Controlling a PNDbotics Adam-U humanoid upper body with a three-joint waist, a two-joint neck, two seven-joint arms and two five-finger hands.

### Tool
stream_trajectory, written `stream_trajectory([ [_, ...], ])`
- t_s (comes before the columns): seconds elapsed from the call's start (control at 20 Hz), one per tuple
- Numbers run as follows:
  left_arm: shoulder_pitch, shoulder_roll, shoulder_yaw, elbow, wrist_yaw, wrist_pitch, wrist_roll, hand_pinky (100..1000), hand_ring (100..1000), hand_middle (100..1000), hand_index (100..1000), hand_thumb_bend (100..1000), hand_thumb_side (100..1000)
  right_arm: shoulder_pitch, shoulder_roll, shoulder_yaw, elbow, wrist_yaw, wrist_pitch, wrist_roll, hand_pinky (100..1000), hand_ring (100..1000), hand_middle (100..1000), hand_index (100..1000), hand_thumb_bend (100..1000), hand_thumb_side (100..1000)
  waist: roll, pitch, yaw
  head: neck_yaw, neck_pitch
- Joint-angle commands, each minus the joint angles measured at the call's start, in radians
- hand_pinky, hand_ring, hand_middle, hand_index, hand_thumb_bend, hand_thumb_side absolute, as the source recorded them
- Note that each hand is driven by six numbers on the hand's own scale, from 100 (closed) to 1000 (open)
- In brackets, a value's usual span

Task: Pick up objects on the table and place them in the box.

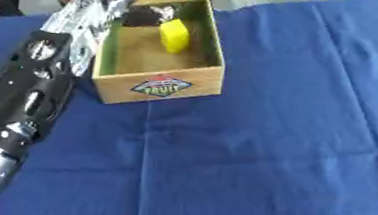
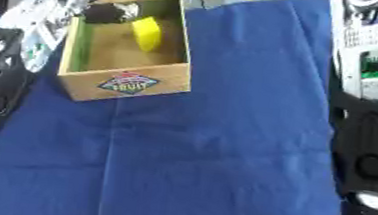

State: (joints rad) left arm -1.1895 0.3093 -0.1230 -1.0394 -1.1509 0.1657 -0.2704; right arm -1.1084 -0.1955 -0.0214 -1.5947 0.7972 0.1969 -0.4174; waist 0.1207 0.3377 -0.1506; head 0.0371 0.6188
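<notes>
Far left: left arm [image 1: 42, 71], black and silver, stretched from the lower corner up along the box's left wall. At its end, left robot hand [image 1: 141, 14] dipped over the box's far-left corner, dark fingers inside the rim; how far open, and whether holding anything, cannot tell. Just right of the arm: box [image 1: 197, 82], wooden, open-topped, with a fruit label on the near wall, set on a blue cloth [image 1: 257, 157] covering the surface. Inside, toward the far end: yellow block [image 1: 175, 35], tilted, close beside the hand's fingers. Far right, mostly in the right eye view: right arm [image 2: 370, 113], white and black, along the edge; right robot hand not visible.
</notes>
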Motion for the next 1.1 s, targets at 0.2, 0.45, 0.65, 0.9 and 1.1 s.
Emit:
stream_trajectory([
  [0.2, 0.042, 0.053, 0.053, -0.178, 0.102, -0.05, 0.103, 431, 743, 743, 969, 216, 1000, -0.027, 0.012, -0.014, 0.019, 0.034, 0.01, -0.013, 778, 819, 666, 749, 240, 682, -0.03, -0.053, 0.024, -0.044, 0.038],
  [0.45, 0.17, 0.039, 0.077, -0.313, 0.185, -0.12, 0.186, 399, 711, 714, 946, 140, 1000, -0.051, 0.003, -0.014, 0.061, 0.047, 0.014, -0.011, 777, 820, 667, 751, 255, 702, -0.047, -0.066, 0.045, -0.075, 0.044],
  [0.65, 0.277, 0.007, 0.066, -0.42, 0.251, -0.096, 0.246, 387, 700, 703, 936, 121, 1000, -0.074, -0.021, -0.014, 0.108, 0.026, 0.022, -0.002, 779, 823, 667, 753, 274, 711, -0.051, -0.069, 0.061, -0.089, 0.04],
  [0.9, 0.407, -0.02, 0.055, -0.55, 0.331, -0.027, 0.227, 373, 686, 687, 925, 100, 1000, -0.103, -0.045, -0.009, 0.164, -0.007, 0.032, 0.018, 782, 825, 667, 755, 309, 738, -0.056, -0.07, 0.073, -0.1, 0.029],
  [1.1, 0.512, -0.046, 0.047, -0.648, 0.396, 0.036, 0.166, 364, 677, 678, 921, 100, 1000, -0.135, -0.07, -0.002, 0.236, -0.03, 0.032, 0.029, 783, 825, 667, 756, 330, 768, -0.061, -0.074, 0.075, -0.101, 0.022],
])
